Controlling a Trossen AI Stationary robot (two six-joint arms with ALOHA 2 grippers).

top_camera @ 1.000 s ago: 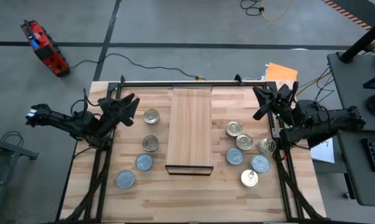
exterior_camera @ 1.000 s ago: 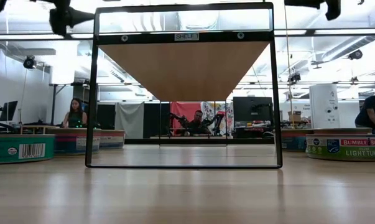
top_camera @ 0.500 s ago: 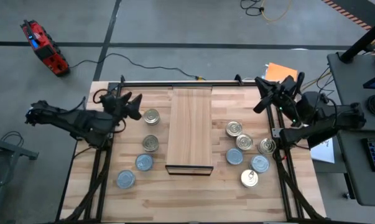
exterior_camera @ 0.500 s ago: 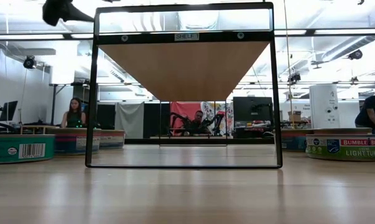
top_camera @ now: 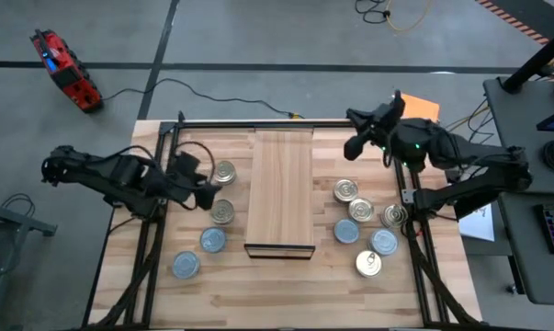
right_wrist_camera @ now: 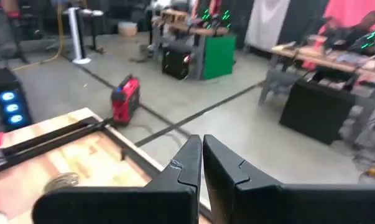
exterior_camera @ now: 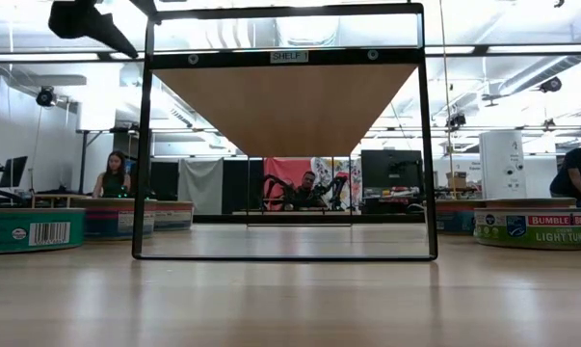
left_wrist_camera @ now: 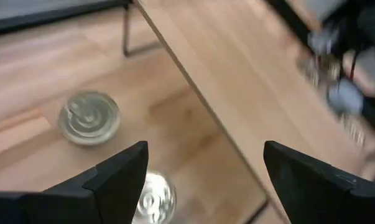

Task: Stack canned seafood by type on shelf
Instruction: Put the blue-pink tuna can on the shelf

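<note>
Your left end effector hovered open, empty, left of shelf by tins; right end effector shut, empty, upper right.

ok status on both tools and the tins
Left tool open, over the left tins. Right tool shut, empty, near the shelf. Shelf bare, nothing blocking.

tins: shiny metal tops, silver or pale blue
shelf: smooth light wood, dark frame
table: wood planks
grippers: dark and matt
</note>
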